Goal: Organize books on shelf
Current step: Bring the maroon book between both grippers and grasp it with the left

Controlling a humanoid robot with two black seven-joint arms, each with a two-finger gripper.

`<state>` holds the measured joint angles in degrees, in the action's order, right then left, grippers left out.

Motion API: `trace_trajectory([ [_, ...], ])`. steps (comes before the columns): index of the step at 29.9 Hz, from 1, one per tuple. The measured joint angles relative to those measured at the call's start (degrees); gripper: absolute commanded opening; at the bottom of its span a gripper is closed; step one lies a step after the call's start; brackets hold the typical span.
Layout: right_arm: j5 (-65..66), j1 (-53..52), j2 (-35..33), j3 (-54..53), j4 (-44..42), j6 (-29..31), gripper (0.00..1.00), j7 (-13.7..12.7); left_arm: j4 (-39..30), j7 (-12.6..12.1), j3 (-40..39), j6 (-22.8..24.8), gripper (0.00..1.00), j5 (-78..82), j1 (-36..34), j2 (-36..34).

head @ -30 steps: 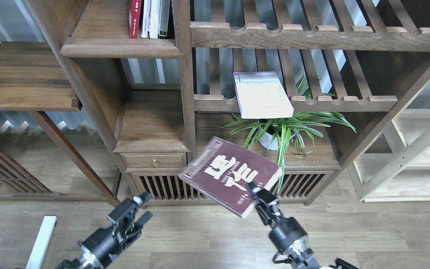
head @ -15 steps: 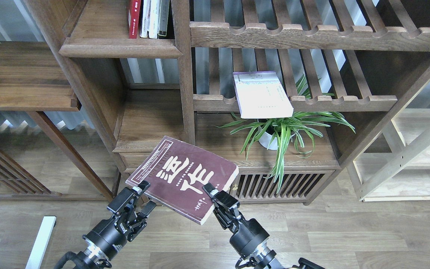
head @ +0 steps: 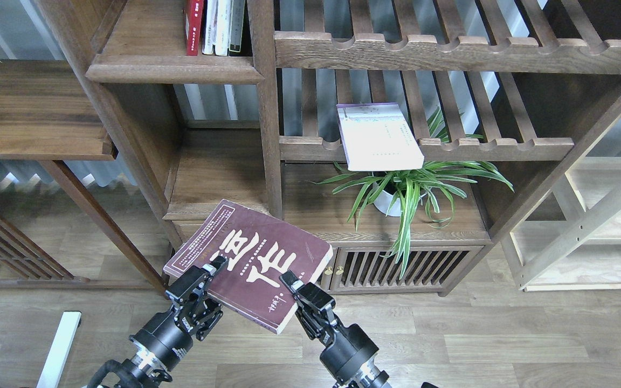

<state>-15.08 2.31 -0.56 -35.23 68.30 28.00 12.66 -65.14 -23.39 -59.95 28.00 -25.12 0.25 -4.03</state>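
Note:
The dark maroon book (head: 251,253) with big white characters hangs tilted in the air in front of the low cabinet. My right gripper (head: 290,284) is shut on its lower right edge. My left gripper (head: 214,285) is at its lower left edge, jaws apart, with one finger (head: 218,264) over the cover. The pale lavender-white book (head: 378,137) lies flat on a slatted rack and overhangs the front rail. The red book (head: 194,27) stands upright beside pale books on the solid shelf (head: 173,70) at the top left.
A potted spider plant (head: 407,188) stands on the cabinet top under the rack. A small drawer unit (head: 219,178) is behind the maroon book. A slatted cabinet door (head: 386,267) is low down. A side table (head: 30,108) is at the left. The floor is wood.
My right gripper has carried the maroon book left and slightly up. My left gripper has risen to the book's lower left edge, one finger now over the cover.

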Motion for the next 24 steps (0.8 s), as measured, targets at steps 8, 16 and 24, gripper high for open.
trace_trajectory([
  [8,1.34,1.07,-0.02,-0.21,0.00,0.00,0.05,-0.13,0.13,-0.06,-0.07,0.00,0.17,-0.02,-0.05,0.07],
  [16,2.78,2.59,-0.22,-0.49,0.20,0.00,0.11,-0.46,0.33,-0.23,-0.14,0.00,0.00,0.20,-0.08,-0.07],
  [24,3.15,2.80,-0.71,-0.97,0.14,0.00,0.38,-1.51,-0.07,-0.23,0.00,0.00,0.00,1.76,-0.10,-1.33],
])
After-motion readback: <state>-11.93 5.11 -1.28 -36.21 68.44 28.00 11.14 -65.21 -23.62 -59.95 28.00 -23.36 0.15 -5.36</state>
